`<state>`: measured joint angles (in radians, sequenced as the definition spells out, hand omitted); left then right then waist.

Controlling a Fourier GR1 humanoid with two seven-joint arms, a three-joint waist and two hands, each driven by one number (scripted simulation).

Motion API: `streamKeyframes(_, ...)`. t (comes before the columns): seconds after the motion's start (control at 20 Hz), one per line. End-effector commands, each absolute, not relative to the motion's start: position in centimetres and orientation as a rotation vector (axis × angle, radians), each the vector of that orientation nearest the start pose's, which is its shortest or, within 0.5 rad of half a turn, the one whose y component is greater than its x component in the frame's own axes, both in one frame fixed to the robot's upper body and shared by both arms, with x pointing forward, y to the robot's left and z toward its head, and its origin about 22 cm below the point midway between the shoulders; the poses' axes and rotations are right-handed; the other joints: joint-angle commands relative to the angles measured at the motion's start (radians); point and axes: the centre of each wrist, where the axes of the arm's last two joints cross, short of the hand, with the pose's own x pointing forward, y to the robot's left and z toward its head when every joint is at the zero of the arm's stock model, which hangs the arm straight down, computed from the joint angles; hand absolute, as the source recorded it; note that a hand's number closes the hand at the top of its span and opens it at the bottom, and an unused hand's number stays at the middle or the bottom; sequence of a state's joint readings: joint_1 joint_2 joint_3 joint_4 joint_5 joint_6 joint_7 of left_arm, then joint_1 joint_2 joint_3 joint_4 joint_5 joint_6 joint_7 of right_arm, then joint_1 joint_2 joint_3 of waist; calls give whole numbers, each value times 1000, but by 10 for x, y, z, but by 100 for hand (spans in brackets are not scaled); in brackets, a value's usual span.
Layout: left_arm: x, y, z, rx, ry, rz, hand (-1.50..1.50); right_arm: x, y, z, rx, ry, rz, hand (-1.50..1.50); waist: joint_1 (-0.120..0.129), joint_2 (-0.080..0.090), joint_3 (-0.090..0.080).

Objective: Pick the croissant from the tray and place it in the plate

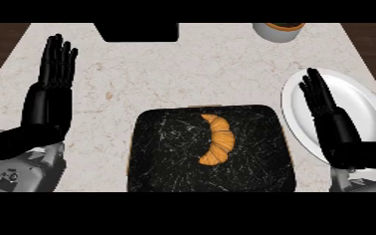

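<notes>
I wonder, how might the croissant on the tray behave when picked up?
The croissant is probably light and crushable, being a pastry. Its curved shape, lying flat on the tray, suggests it won't roll. Its tapered ends might slip.

A curved golden-brown croissant (217,139) lies on a black marbled square tray (161,149) on the pale stone worktop (183,74). The right hand (328,114), fingers straight, overlaps the white round plate (352,99); the left hand (51,89) rests open at left.

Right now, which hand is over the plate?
The right hand, overlapping the white plate beside the tray; the left hand is over the counter, left side.
</notes>
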<state>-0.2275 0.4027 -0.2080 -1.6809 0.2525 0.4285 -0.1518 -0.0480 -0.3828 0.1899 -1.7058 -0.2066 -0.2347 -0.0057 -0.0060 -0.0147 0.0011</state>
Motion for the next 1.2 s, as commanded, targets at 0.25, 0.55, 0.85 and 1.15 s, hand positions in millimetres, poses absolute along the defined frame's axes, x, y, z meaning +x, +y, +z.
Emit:
streamKeyframes(0.25, 233, 254, -20, 116, -1237, 6, 0, 285, -268, 150, -151, -1995, 139, 150, 22, 29, -3)
streamKeyframes(0.55, 231, 240, -23, -19, -1191, -11, 0, 280, -276, 87, -652, -1889, -19, -150, 8, 17, -1)
streamKeyframes(0.85, 232, 246, -36, 14, -1175, -3, 0, 234, -278, 101, -554, -1935, 113, -150, 0, 13, -1)
streamKeyframes(1.15, 235, 235, -31, 3, -1174, 7, 0, 230, -278, 115, -588, -1657, 516, -150, -2, 14, -4)
